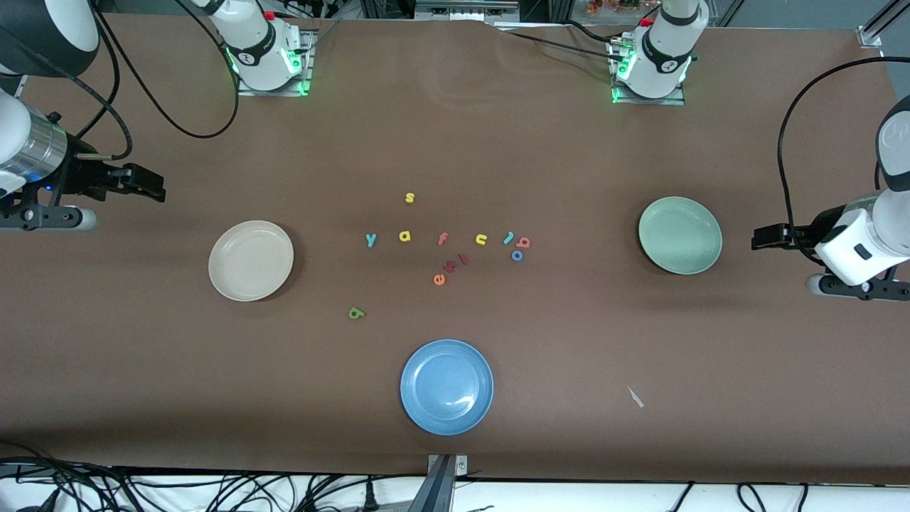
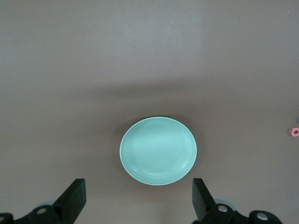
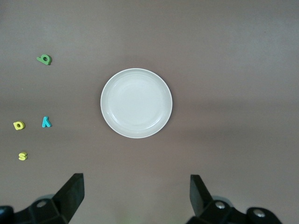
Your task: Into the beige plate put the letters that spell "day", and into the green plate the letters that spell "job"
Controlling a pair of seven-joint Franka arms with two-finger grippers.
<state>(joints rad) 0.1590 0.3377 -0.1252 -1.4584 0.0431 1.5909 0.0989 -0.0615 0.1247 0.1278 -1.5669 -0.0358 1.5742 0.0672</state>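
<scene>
The beige plate lies bare toward the right arm's end and the green plate toward the left arm's end. Between them lie the teal y, yellow a, teal j, pinkish b and blue o. The green d sits nearer the front camera. My left gripper hovers open beside the green plate. My right gripper hovers open beside the beige plate. Both hold nothing.
A blue plate sits near the front edge. Among the letters are a yellow s, pink f, yellow u, orange e and two small reddish pieces. A paper scrap lies near the front.
</scene>
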